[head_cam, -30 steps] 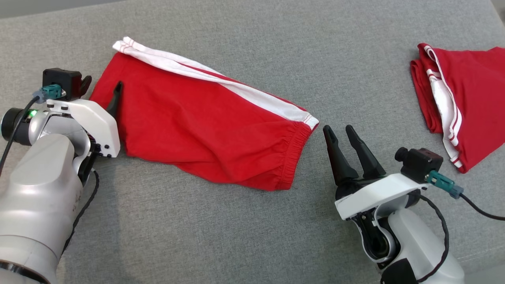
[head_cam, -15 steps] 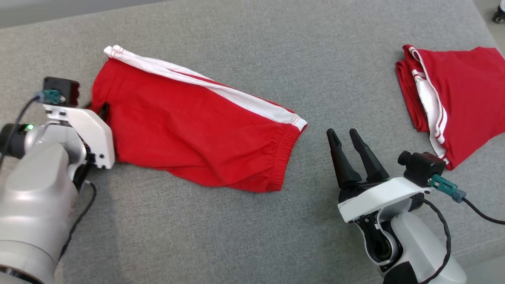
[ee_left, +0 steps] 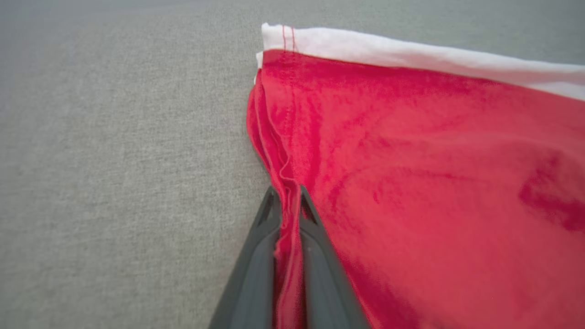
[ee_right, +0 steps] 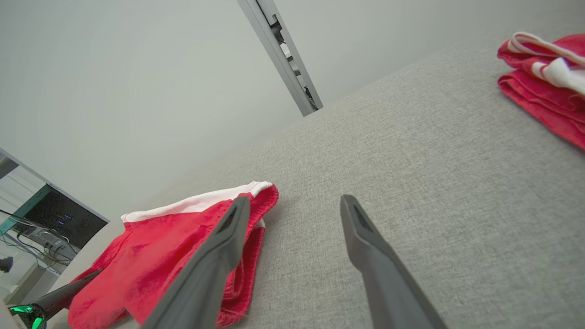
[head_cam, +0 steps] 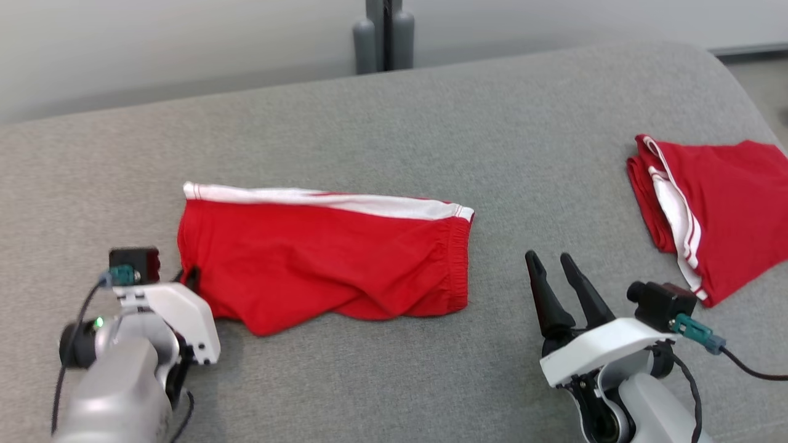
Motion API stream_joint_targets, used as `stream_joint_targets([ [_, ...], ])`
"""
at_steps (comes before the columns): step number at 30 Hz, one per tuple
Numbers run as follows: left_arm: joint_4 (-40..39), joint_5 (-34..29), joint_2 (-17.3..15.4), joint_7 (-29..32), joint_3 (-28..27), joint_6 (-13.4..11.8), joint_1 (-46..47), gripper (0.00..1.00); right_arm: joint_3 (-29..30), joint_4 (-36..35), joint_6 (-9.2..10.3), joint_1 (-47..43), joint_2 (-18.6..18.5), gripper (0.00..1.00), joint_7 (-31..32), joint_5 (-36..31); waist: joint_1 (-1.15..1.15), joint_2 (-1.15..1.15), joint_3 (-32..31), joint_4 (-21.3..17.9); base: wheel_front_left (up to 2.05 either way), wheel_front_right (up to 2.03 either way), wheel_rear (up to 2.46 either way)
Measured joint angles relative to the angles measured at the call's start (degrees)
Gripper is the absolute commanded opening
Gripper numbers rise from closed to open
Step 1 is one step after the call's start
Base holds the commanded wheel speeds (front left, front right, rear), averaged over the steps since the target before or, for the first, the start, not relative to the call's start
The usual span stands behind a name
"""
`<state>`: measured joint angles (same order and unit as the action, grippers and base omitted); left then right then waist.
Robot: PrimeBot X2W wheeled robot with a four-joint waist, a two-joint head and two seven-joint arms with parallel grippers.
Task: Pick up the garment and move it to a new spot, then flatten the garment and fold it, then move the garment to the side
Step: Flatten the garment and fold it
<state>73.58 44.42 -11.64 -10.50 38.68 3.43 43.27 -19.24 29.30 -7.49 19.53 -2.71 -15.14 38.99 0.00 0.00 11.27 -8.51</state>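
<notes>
At the near left, the left gripper (head_cam: pixel 189 280) sat low over the grey fabric surface (head_cam: pixel 394 129). Its two dark fingers (ee_left: pixel 256 260) were drawn together on the left edge of the garment (head_cam: pixel 320 264). The left wrist view showed the jaws clamped on a bunched fold of red cloth at that edge, with the fabric pinched between them and rising away past the tips.

The garment itself lay left of centre on the surface, stretched lengthwise from left to right. It was red, with a white band (head_cam: pixel 320 198) running along its far edge and a gathered elastic hem at its right end. Its near edge was creased and uneven, and most of the cloth rested on the surface.

Beyond the far edge of the surface, about the middle, stood a grey post (head_cam: pixel 383 34) against a pale wall.

At the near right, the right gripper (head_cam: pixel 548 258) pointed toward the far side with its fingers spread apart and nothing between them. It was near the garment's right end but clear of it. Its tips were clear of the surface.

At the far right lay a folded red garment (head_cam: pixel 726 209) with white stripes, apart from both grippers.
</notes>
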Motion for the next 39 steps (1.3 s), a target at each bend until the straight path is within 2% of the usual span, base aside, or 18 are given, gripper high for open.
stream_joint_targets([
  [9, -0.3, 2.0, 2.7, -3.7, -1.6, -0.9, -8.0, 0.0, -0.4, 1.6, 0.0, -2.3, 0.0, 1.0, 0.0, -0.8, 0.0, 0.0, -4.6, 3.7, 0.0, 0.0, 0.0],
  [10, -0.9, 1.8, 2.7, -4.1, -1.6, -1.5, -8.4, 0.36, -0.4, 1.6, 0.0, -2.3, 0.0, 1.0, 0.0, -0.8, 0.0, 0.0, -4.6, 3.9, 0.0, 0.0, 0.0],
  [11, -1.4, 1.4, 2.7, -4.3, -1.7, -2.0, -8.7, 0.98, -0.4, 1.6, 0.0, -2.3, 0.0, 1.0, 0.0, -1.0, 0.0, 0.0, -4.5, 4.0, 0.0, 0.0, 0.0],
  [13, -3.3, 1.2, 2.5, -4.5, -2.3, -3.2, -9.5, 1.0, -0.3, 1.6, 0.0, -2.2, 0.0, 1.0, 0.0, -1.3, 0.0, 0.0, -4.3, 4.3, 0.0, 0.0, 0.0],
  [19, -20.2, -6.6, -0.6, -4.5, -8.1, -10.6, -15.5, 1.0, 1.1, 1.3, 0.0, -2.1, 0.0, 1.0, 0.0, -4.9, 0.0, 0.0, -4.9, 5.6, 0.0, 0.0, 0.0],
  [24, -33.7, -14.3, -1.0, -4.5, -16.1, -14.0, -24.2, 1.0, 1.9, 1.4, 0.0, -2.8, 0.0, 1.0, 0.0, -6.7, 0.0, 0.0, -6.6, 6.7, 0.0, 0.0, 0.0],
  [30, -44.0, -21.9, 1.4, -4.6, -23.5, -13.0, -33.4, 1.0, 1.7, 2.6, 0.0, -4.2, -0.1, 1.0, 0.0, -7.0, 0.0, 0.0, -8.6, 8.3, 0.0, 0.0, 0.0],
  [39, -46.9, -29.2, 5.5, -4.6, -27.9, -8.4, -36.6, 1.0, 1.6, 7.1, 0.0, -3.0, 0.0, 1.0, 0.0, -6.5, 0.0, 0.0, -6.6, 11.7, 0.0, 0.0, 0.0],
])
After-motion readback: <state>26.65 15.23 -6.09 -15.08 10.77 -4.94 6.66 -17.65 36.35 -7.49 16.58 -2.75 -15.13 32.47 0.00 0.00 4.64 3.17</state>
